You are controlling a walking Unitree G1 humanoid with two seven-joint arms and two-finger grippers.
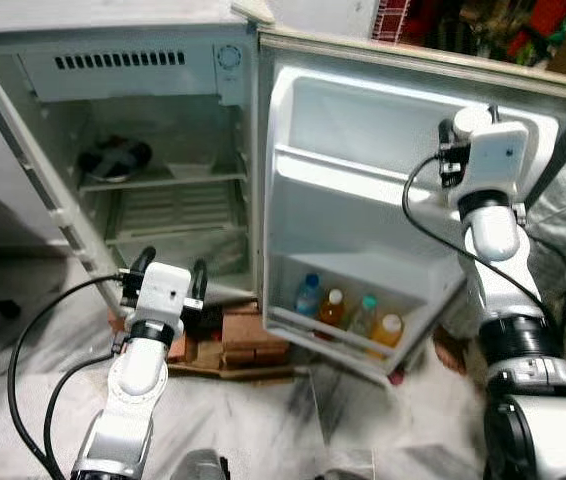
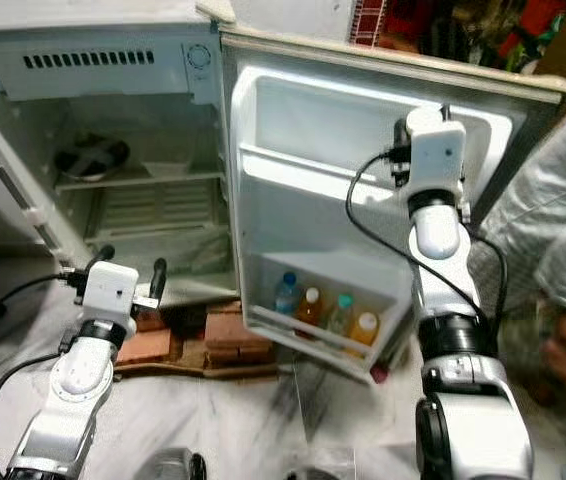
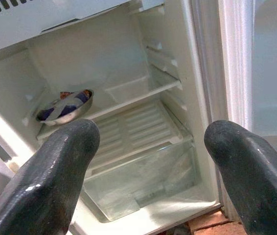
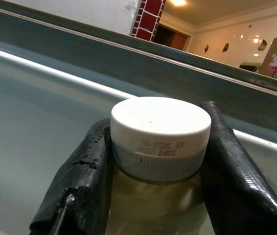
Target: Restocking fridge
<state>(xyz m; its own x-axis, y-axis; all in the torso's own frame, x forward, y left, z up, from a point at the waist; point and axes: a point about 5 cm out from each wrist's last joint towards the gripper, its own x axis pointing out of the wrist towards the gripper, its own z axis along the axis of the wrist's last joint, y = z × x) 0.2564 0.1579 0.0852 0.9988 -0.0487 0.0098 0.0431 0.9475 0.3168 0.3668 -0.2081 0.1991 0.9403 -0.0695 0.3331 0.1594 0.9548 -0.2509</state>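
— What do you have in your right gripper (image 4: 158, 161)?

— You hold a bottle (image 4: 153, 196) with a white cap (image 4: 160, 129); the two black fingers (image 4: 80, 181) press against its neck from either side, just under the cap. The liquid inside looks pale yellow. Your right arm is raised high, up against the top shelf of the open fridge door (image 1: 363, 130), and the wrist view shows the bottle in front of the door's inner wall.

— And the left gripper (image 1: 170, 283)?

— It hangs low in front of the fridge (image 1: 133, 150), fingers (image 3: 55, 166) spread wide with nothing between them. It points into the cabinet, where you can see a steel bowl (image 3: 65, 105) on the upper shelf, a ribbed shelf below it and a clear drawer (image 3: 138, 181) at the bottom.

— What is already stocked?

— Four bottles (image 1: 348, 312) stand in a row in the lowest door shelf — one with a blue cap, one with a teal cap and two with orange drink and white caps. They stand upright, side by side.

— Anything else around you?

— The fridge sits on a stack of red bricks (image 1: 248, 335) on a pale marbled floor (image 1: 293, 420). A person stands just beside the door on your right; you can see a grey sleeve (image 2: 563, 200) and a hand (image 2: 563, 350).
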